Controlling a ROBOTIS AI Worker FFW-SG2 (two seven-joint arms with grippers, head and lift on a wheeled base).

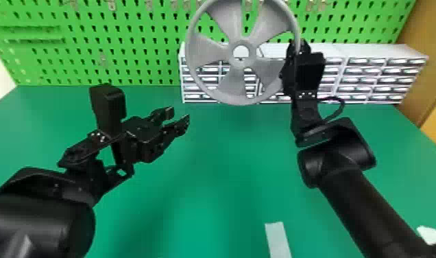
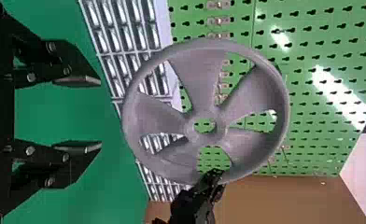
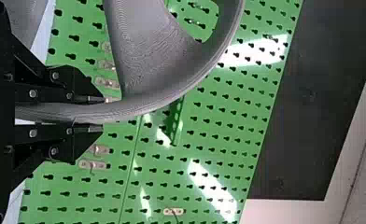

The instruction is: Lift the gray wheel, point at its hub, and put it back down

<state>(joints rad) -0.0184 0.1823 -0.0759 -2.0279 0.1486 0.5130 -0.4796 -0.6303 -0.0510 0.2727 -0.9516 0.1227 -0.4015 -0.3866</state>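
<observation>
The gray wheel (image 1: pixel 210 51) is suspended above the table (image 1: pixel 227 154), upright, with its spoked face toward the head camera. The right claw (image 1: pixel 293 56) is closed on the wheel's rim at the robot's right side. In the right wrist view, the rim passes between the two fingers (image 3: pixel 85 130) of the right claw (image 3: pixel 102 114).

The left claw (image 1: pixel 178 117) is positioned above the table, to the left of the wheel and apart from it. Its fingers are spread wide, with nothing between them. In the left wrist view, the left claw (image 2: pixel 100 114) faces the wheel, and the open hub (image 2: pixel 221 133) lies ahead of the gap between the fingers.

A green pegboard (image 1: pixel 142 51) with metal hooks (image 1: pixel 111 4) stands behind the table. A white drawer cabinet (image 1: pixel 371 51) stands in front of the pegboard, partly behind the wheel. A white strip (image 1: pixel 278 240) lies on the near part of the table.
</observation>
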